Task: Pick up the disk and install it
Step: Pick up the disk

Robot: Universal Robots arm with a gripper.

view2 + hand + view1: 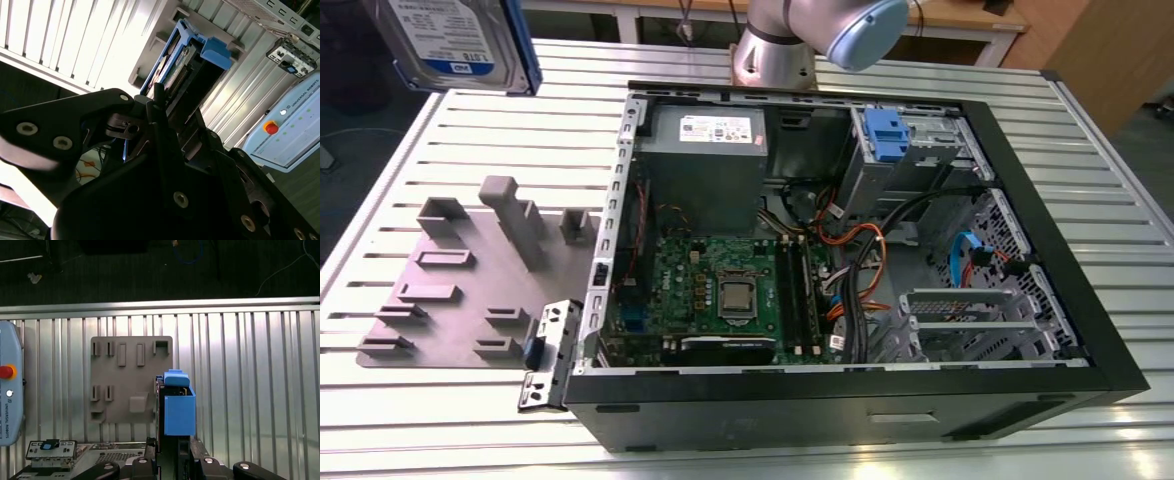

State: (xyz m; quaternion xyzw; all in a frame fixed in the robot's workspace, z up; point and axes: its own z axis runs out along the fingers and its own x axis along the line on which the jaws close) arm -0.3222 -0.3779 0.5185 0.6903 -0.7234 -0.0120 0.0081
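Up at eleven o'clock in the exterior view, the disk (454,45) hangs clear of the slatted metal table (480,130), its label face toward the camera and its blue bracket along the edge. At nine o'clock a grey fixture plate (447,290) with upright pegs lies on the table, just beside the open computer case (854,405). Inside the case, the grey power supply (704,150) sits at eleven o'clock, the green motherboard (720,290) at seven, and a blue-latched drive bay (887,135) at one. The arm's base (781,50) stands beyond the case at twelve o'clock. In the first wrist view the gripper (171,447) has its jaws clamped on the disk, which stands edge-on above the plate. A teach pendant (9,390) with a red button rests on the table.
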